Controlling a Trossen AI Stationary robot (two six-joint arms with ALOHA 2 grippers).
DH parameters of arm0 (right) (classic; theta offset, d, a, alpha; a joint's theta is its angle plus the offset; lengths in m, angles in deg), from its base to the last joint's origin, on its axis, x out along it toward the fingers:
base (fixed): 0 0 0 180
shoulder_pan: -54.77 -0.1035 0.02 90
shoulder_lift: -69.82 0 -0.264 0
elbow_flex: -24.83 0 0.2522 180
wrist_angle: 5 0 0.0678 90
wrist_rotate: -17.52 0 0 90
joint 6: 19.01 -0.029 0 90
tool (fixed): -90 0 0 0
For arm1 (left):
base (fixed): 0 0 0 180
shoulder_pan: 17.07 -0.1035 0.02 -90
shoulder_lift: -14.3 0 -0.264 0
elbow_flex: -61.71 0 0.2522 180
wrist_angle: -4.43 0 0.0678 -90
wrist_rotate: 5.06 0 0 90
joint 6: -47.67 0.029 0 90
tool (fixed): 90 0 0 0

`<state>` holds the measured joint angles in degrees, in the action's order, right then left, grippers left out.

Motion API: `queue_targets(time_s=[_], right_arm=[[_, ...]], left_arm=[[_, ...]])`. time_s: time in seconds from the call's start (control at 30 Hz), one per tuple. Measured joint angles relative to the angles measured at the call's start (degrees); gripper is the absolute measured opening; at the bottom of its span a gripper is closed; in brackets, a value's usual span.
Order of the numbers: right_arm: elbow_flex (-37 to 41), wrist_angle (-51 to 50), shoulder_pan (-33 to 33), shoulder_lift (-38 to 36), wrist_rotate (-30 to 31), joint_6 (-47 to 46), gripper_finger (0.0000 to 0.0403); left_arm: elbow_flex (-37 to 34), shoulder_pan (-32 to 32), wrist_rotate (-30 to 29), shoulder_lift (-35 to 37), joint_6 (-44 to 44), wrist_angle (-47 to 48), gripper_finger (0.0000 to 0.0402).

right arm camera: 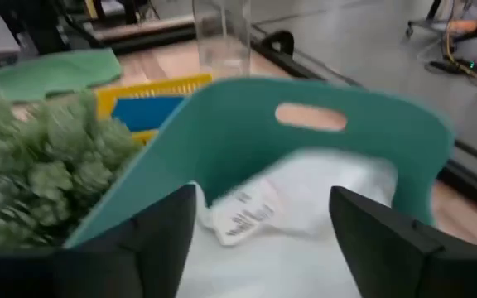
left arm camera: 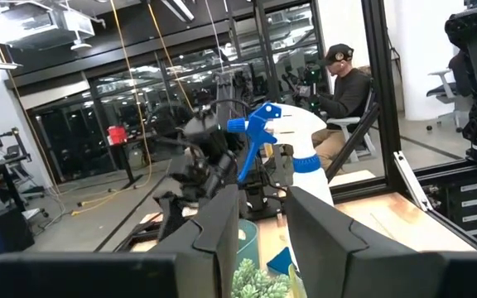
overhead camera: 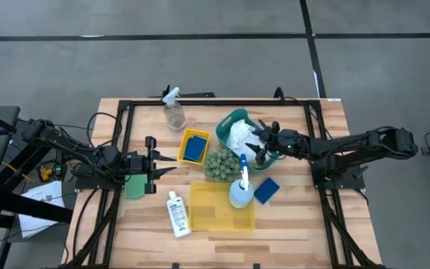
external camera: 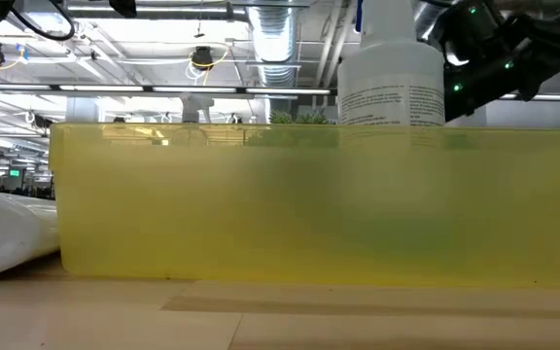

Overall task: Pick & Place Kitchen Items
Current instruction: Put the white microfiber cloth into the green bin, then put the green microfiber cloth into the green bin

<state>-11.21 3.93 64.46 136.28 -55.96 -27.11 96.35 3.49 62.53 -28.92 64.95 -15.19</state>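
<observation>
right pincer (overhead camera: 258,145) hangs open over the white cloth (overhead camera: 239,135) in the teal basket (overhead camera: 234,118), right of centre; left pincer (overhead camera: 172,158) partly open, empty.

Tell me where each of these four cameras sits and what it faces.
High: overhead, straight down on table, both arms.
Low: table level, facing big yellow bin; an arm shows above.
Left wrist: past left gripper at blue spray bottle; a person sits beyond.
Right wrist: over open right gripper into teal basket holding white cloth.
Shared: high and right wrist both show basket, cloth.
</observation>
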Motion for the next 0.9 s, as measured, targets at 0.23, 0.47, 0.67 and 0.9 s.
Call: queue_targets(time_s=[0.23, 0.47, 0.67, 0.9], right_arm=[[0.0, -4.5, -2.3, -8.2, 0.1, 0.6, 0.0291], [0.0, -10.1, -5.3, -17.4, 2.8, 0.6, 0.0292], [0.0, -13.6, -7.5, -24.2, 3.3, 0.2, 0.0292], [0.0, -13.8, -10.3, -27.9, 3.2, 0.1, 0.0292]], left_arm=[[0.0, 0.0, 0.0, 0.0, 0.0, 0.3, 0.0099], [0.0, 0.0, 0.0, 0.0, 0.0, 1.5, 0.0099], [0.0, 0.0, -2.6, 0.0, -0.2, 2.1, 0.0099], [0.0, 0.0, -16.7, 0.0, -3.1, 16.8, 0.0112]])
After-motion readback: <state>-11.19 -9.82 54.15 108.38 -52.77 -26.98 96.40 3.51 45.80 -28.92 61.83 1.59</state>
